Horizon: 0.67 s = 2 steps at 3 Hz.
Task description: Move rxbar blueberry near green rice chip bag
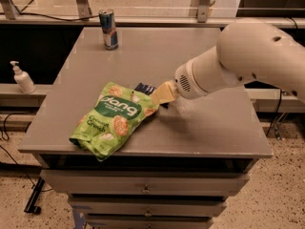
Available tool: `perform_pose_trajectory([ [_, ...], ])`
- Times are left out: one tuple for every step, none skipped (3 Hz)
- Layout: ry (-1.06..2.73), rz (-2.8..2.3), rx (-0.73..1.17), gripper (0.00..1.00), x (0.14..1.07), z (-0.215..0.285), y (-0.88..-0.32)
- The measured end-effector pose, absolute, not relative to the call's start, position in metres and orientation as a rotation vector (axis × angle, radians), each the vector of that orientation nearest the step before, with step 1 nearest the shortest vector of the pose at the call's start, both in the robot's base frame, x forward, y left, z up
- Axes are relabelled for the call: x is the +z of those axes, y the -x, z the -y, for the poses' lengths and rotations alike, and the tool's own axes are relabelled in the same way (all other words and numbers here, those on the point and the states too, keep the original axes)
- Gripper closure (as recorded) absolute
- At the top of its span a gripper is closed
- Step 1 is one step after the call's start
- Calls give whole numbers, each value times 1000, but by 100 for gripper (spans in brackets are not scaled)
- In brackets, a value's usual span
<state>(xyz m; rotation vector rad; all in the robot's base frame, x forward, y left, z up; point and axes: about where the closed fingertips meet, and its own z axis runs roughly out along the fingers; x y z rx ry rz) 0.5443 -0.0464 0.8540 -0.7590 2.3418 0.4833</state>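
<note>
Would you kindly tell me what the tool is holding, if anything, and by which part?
It cannot be told: the tool covers one end of the rxbar blueberry, beside the green rice chip bag, hiding any contact.

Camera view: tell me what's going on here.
The robot's arm reaches in from the right across the table. Its pincer sits low at the bar, which shows as a dark blue sliver right at the upper right corner of the green bag. So the bar already lies next to the bag. Whether the pincer grips it cannot be told. A can stands upright at the far edge, apart from all this.
</note>
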Motion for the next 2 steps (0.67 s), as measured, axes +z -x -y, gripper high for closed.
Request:
perform_pose_trajectory([
  [763, -2352, 439, 0, 857, 55, -545],
  [784, -2329, 388, 0, 876, 78, -542],
])
